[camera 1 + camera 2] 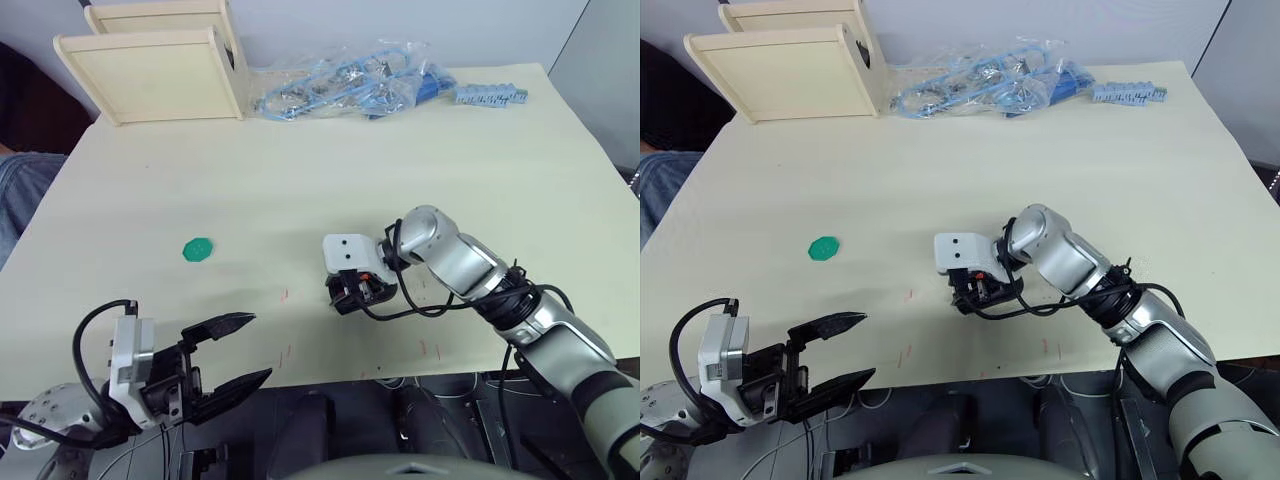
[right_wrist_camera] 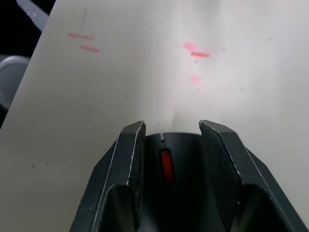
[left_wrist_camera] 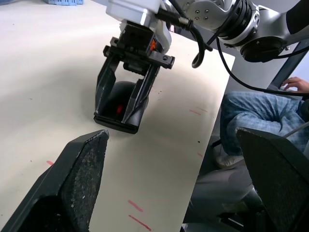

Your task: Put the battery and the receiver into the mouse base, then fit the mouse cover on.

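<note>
Looking down from the head views, you see the right claw point(image 1: 350, 295) lowered onto the desk point(image 1: 330, 170), near its front edge and a little right of the middle. Its two black fingers point(image 3: 108, 87) stand on either side of a black mouse point(image 2: 169, 164) that lies on the desk, and in the right wrist view the mouse fills the gap between the fingers from one inner face to the other, so the claw is grasping it. A small red part, probably the wheel, shows on the top of the mouse (you cannot tell from here whether the cover and the base are already joined, because the claw hides most of the shell).

Your left claw point(image 1: 240, 350) hangs off the front left corner of the desk, released, with its fingers spread wide and nothing between them.

A green round disc point(image 1: 198, 249) lies on the desk, well apart from the mouse, toward the left. At the far left corner stand two pale wooden boxes point(image 1: 160, 60). Beside them, along the far edge, lies a heap of clear plastic bags with blue parts point(image 1: 345, 85), and further right a small blue-grey strip point(image 1: 488, 95).
</note>
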Tool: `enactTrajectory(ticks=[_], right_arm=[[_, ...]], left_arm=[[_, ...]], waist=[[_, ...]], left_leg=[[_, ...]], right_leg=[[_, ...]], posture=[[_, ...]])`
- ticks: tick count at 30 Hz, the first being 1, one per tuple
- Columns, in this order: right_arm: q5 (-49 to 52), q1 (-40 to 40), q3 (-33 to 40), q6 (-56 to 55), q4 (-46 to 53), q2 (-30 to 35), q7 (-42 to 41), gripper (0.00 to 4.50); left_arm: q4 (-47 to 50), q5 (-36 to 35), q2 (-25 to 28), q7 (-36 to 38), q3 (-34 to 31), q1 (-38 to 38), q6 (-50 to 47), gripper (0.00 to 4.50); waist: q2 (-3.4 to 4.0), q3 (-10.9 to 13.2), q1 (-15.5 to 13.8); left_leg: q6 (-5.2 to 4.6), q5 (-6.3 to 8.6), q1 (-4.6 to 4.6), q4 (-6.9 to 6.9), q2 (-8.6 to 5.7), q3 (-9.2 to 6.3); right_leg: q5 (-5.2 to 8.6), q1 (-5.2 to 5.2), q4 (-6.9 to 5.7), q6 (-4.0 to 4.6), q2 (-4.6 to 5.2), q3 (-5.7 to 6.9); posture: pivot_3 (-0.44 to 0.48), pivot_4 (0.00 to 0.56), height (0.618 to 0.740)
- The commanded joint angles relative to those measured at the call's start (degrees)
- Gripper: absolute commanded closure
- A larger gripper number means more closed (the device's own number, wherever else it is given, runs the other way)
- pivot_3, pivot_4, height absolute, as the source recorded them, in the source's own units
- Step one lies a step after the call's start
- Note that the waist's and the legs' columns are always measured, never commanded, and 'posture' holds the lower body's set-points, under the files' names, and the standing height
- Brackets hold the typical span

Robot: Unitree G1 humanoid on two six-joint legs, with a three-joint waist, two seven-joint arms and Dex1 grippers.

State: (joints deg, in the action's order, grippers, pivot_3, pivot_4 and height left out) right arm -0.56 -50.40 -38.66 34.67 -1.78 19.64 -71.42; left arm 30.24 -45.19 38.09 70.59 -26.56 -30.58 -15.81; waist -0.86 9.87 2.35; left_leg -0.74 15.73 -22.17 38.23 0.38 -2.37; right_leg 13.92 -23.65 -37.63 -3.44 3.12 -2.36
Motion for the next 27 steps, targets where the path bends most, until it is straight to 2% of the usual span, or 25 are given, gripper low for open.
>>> enactTrajectory(ticks=[1,16,21,27], right_arm=[[-0.93,-0.15,-0.73,-1.18,-0.67,0.35,-0.28,2.64],[-2.09,2.07,-1.27,-4.58,-4.98,0.91,-0.61,2.64],[5.58,3.46,6.68,-5.74,-2.64,-1.65,-1.41,2.64],[15.95,7.69,19.08,-3.3,4.86,0.46,-0.34,2.64]], left_arm=[[1.5,-0.5,-0.15,-0.29,-0.37,-0.48,0.81,0.0],[1.77,-0.27,-0.48,-0.59,-0.14,-0.85,1.06,0.0],[1.83,-0.32,-0.5,-0.77,-0.27,-0.83,1.04,0.0],[1.85,-0.44,-0.54,-0.87,-0.33,-0.9,1.08,0.0]], waist=[[0.0,0.0,0.0],[-0.04,-0.04,-0.1],[-0.02,-0.02,-0.12],[0.0,0.03,-0.19]], left_leg=[[0.0,0.0,0.0,0.0,0.0,0.0],[0.0,0.0,0.03,0.0,0.0,-0.01],[0.0,0.0,0.0,0.0,0.0,-0.02],[0.0,0.0,-0.03,0.0,0.01,-0.07]], right_leg=[[0.0,0.0,0.0,0.0,0.0,0.0],[0.0,0.03,0.0,0.0,0.02,0.02],[0.0,0.02,0.01,0.0,0.03,0.01],[0.0,0.01,0.01,0.0,0.02,0.04]], posture=[[0.0,0.15,0.74],[0.0,0.15,0.74],[0.0,0.15,0.74],[0.0,0.15,0.74]])
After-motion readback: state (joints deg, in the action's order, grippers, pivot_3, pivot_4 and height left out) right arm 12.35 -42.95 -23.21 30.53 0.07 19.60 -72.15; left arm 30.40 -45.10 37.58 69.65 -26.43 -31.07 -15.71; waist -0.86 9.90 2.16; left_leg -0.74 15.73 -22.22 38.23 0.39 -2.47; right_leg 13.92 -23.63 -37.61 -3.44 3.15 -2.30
